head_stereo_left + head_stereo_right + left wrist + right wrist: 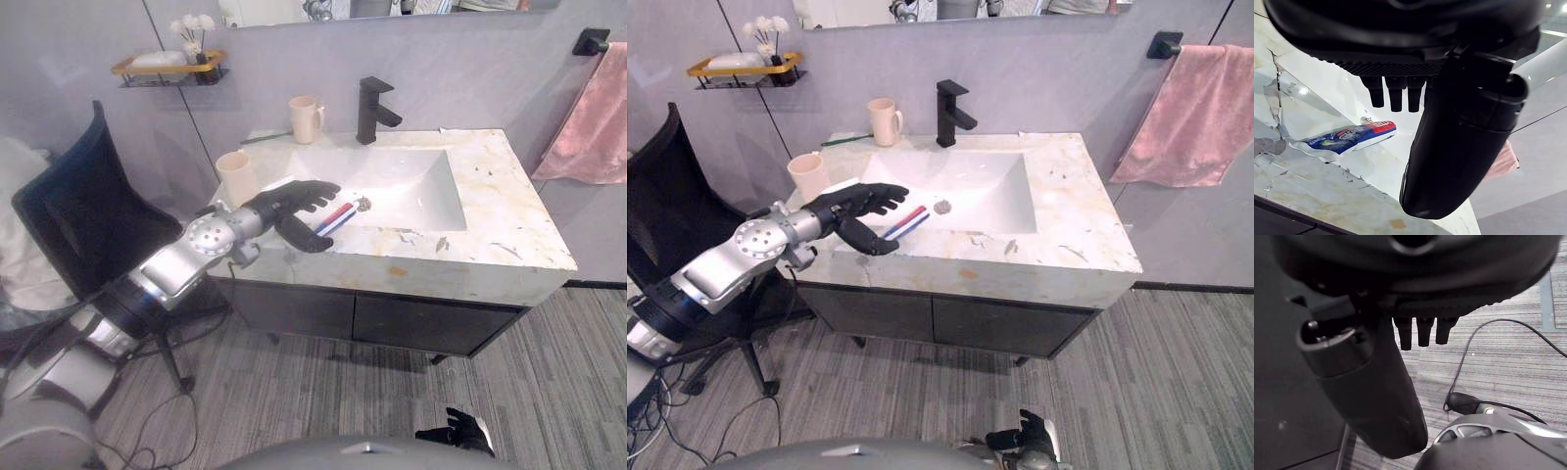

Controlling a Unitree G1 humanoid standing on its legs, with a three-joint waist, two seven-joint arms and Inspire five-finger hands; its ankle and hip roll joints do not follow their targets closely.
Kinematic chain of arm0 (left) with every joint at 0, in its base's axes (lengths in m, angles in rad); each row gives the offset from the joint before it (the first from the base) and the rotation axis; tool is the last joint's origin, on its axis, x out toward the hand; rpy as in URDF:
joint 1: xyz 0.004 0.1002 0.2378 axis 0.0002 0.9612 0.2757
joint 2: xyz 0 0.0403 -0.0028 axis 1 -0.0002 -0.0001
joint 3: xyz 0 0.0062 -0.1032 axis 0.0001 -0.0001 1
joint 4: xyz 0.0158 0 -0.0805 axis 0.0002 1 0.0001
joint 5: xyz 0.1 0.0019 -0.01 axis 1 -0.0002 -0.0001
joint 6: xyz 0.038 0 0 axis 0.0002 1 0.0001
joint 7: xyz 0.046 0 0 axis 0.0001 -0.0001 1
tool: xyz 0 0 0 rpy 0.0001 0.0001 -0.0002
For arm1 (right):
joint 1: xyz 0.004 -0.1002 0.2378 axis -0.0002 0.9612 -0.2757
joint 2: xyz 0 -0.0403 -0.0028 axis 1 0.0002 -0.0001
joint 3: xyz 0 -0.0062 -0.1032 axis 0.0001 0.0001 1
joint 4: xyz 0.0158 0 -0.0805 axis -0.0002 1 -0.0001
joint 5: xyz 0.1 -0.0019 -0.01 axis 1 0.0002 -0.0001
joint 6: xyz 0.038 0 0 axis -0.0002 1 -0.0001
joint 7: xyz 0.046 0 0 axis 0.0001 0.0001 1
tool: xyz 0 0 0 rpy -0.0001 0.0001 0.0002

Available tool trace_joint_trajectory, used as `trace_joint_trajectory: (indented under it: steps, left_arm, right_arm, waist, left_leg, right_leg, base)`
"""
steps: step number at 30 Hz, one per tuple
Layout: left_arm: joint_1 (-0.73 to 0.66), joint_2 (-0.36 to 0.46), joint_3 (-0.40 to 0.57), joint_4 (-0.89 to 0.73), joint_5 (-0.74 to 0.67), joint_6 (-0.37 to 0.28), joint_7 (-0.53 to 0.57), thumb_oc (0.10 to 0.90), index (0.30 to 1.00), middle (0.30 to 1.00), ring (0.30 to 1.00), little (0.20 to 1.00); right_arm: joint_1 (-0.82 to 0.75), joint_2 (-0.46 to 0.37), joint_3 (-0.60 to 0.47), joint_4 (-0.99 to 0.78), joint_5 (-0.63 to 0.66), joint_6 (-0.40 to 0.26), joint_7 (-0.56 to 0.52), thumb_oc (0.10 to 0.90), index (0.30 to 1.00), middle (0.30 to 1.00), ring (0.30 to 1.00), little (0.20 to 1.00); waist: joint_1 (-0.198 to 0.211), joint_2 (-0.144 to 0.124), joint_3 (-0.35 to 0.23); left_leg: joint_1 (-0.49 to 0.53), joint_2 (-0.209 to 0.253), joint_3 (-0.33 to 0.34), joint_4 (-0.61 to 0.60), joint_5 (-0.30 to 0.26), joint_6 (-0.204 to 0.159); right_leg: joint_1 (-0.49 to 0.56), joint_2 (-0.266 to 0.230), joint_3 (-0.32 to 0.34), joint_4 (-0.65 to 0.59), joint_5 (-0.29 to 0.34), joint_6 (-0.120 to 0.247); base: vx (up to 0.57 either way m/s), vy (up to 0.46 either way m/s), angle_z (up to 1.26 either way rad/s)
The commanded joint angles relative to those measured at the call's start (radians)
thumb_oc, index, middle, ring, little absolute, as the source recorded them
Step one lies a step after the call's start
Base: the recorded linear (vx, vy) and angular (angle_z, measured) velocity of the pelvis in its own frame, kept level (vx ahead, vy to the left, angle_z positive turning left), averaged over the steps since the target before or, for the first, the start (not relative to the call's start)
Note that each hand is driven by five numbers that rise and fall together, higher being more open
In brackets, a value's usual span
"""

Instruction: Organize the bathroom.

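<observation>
Down by the floor I see my right robot hand [460, 431], fingers relaxed. Nearer the sink [411, 191], my left robot hand [294, 208] hovers spread above the toothpaste tube [336, 216] on the worktop [490, 235] beside the sink's near-left rim.

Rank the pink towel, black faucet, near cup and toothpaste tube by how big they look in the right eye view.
1. Pink towel, clearly the largest.
2. Black faucet.
3. Near cup.
4. Toothpaste tube; the open left hand partly covers the tube.
</observation>
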State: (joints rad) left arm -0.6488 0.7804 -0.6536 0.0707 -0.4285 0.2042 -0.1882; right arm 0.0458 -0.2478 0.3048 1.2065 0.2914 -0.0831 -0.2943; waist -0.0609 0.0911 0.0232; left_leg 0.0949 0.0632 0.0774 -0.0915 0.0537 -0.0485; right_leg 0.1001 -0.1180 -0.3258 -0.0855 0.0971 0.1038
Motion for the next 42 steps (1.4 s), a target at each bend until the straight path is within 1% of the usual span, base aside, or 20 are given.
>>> trace_joint_trajectory:
  steps: [1, 7, 12, 14, 21, 26, 36, 37, 38, 39, 41, 42]
  left_arm:
    - [-0.114, 0.018, 0.116, 0.029, 0.027, -0.032, 0.057, 0.800, 0.900, 0.900, 0.900, 0.900]
    - [-0.125, 0.006, 0.100, 0.110, 0.011, -0.002, 0.038, 0.800, 0.900, 0.900, 0.900, 0.900]
    - [-0.134, -0.011, 0.093, 0.142, 0.014, 0.027, 0.067, 0.800, 0.900, 0.900, 0.900, 0.900]
    - [-0.136, -0.015, 0.095, 0.154, 0.011, 0.032, 0.066, 0.800, 0.900, 0.900, 0.900, 0.900]
    - [-0.153, -0.022, 0.097, 0.194, 0.005, 0.078, 0.072, 0.800, 0.900, 0.900, 0.900, 0.900]
    - [-0.154, -0.023, 0.095, 0.208, 0.018, 0.099, 0.084, 0.800, 0.900, 0.900, 0.900, 0.900]
    - [-0.155, -0.028, 0.090, 0.207, 0.047, 0.147, 0.074, 0.800, 0.900, 0.900, 0.900, 0.900]
    - [-0.155, -0.030, 0.089, 0.206, 0.046, 0.151, 0.072, 0.733, 0.799, 0.799, 0.799, 0.799]
    - [-0.154, -0.031, 0.088, 0.206, 0.049, 0.152, 0.072, 0.626, 0.639, 0.639, 0.639, 0.639]
    - [-0.154, -0.032, 0.088, 0.206, 0.055, 0.155, 0.070, 0.571, 0.556, 0.556, 0.556, 0.556]
    - [-0.155, -0.032, 0.086, 0.199, 0.073, 0.164, 0.070, 0.411, 0.316, 0.316, 0.316, 0.316]
    - [-0.157, -0.030, 0.082, 0.200, 0.081, 0.165, 0.069, 0.400, 0.300, 0.300, 0.300, 0.300]
  right_arm:
    - [-0.086, -0.021, 0.000, 0.027, 0.031, -0.024, -0.027, 0.800, 0.900, 0.900, 0.900, 0.900]
    - [-0.072, -0.018, -0.012, 0.031, 0.038, -0.023, -0.030, 0.800, 0.900, 0.900, 0.900, 0.900]
    - [-0.059, -0.013, -0.011, 0.027, 0.044, -0.022, -0.037, 0.800, 0.900, 0.900, 0.900, 0.900]
    - [-0.056, -0.011, -0.013, 0.027, 0.048, -0.022, -0.042, 0.800, 0.900, 0.900, 0.900, 0.900]
    - [-0.047, -0.016, -0.028, 0.029, 0.064, -0.036, -0.048, 0.800, 0.900, 0.900, 0.900, 0.900]
    - [-0.043, -0.020, -0.041, 0.020, 0.095, -0.041, -0.059, 0.800, 0.900, 0.900, 0.900, 0.900]
    - [-0.037, -0.026, -0.071, 0.019, 0.138, -0.060, -0.078, 0.800, 0.900, 0.900, 0.900, 0.900]
    - [-0.036, -0.026, -0.075, 0.019, 0.145, -0.063, -0.081, 0.800, 0.900, 0.900, 0.900, 0.900]
    - [-0.036, -0.027, -0.076, 0.019, 0.149, -0.063, -0.082, 0.800, 0.900, 0.900, 0.900, 0.900]
    - [-0.036, -0.027, -0.079, 0.019, 0.153, -0.063, -0.083, 0.800, 0.900, 0.900, 0.900, 0.900]
    - [-0.037, -0.030, -0.085, 0.019, 0.171, -0.065, -0.086, 0.800, 0.900, 0.900, 0.900, 0.900]
    - [-0.038, -0.030, -0.088, 0.020, 0.181, -0.066, -0.088, 0.800, 0.900, 0.900, 0.900, 0.900]
  waist:
    - [0.008, -0.022, 0.026]
    - [-0.006, -0.020, 0.028]
    - [-0.017, -0.017, 0.029]
    - [-0.019, -0.016, 0.030]
    - [-0.029, -0.013, 0.038]
    - [-0.032, -0.011, 0.043]
    - [-0.033, -0.008, 0.052]
    - [-0.034, -0.007, 0.054]
    - [-0.034, -0.007, 0.054]
    - [-0.034, -0.007, 0.056]
    - [-0.034, -0.006, 0.060]
    - [-0.034, -0.005, 0.061]
  left_leg:
    - [0.031, 0.001, 0.124, 0.026, -0.048, 0.005]
    - [0.035, -0.003, 0.127, 0.027, -0.052, 0.011]
    - [0.036, -0.008, 0.126, 0.024, -0.054, 0.015]
    - [0.037, -0.010, 0.125, 0.023, -0.054, 0.015]
    - [0.035, -0.011, 0.127, 0.023, -0.054, 0.017]
    - [0.033, -0.013, 0.126, 0.022, -0.053, 0.018]
    - [0.030, -0.018, 0.121, 0.017, -0.053, 0.021]
    - [0.029, -0.018, 0.121, 0.016, -0.053, 0.021]
    - [0.029, -0.018, 0.121, 0.016, -0.053, 0.021]
    - [0.029, -0.019, 0.120, 0.015, -0.053, 0.020]
    - [0.028, -0.020, 0.120, 0.015, -0.053, 0.020]
    - [0.027, -0.020, 0.120, 0.015, -0.053, 0.021]
  right_leg:
    - [0.017, 0.035, 0.049, 0.037, -0.110, 0.007]
    - [0.014, 0.036, 0.063, 0.037, -0.109, 0.009]
    - [0.009, 0.040, 0.078, 0.035, -0.106, 0.010]
    - [0.009, 0.040, 0.080, 0.034, -0.105, 0.011]
    - [0.004, 0.041, 0.087, 0.036, -0.104, 0.011]
    - [0.002, 0.040, 0.087, 0.038, -0.104, 0.012]
    - [-0.004, 0.037, 0.086, 0.038, -0.102, 0.014]
    - [-0.005, 0.036, 0.086, 0.038, -0.101, 0.015]
    - [-0.005, 0.036, 0.086, 0.038, -0.101, 0.015]
    - [-0.005, 0.036, 0.086, 0.037, -0.100, 0.015]
    - [-0.007, 0.034, 0.086, 0.038, -0.098, 0.016]
    - [-0.008, 0.034, 0.086, 0.039, -0.098, 0.017]
  base:
    - [0.04, 0.005, 0.00]
    - [0.04, 0.002, 0.00]
    - [0.04, 0.003, -0.02]
    - [0.03, 0.010, -0.05]
    - [0.01, 0.009, -0.03]
    - [0.00, 0.000, 0.00]
    - [0.00, 0.000, 0.00]
    - [0.00, 0.000, 0.00]
    - [0.00, 0.000, 0.00]
    - [0.00, 0.000, 0.00]
    - [0.00, 0.000, 0.00]
    - [0.00, 0.000, 0.00]
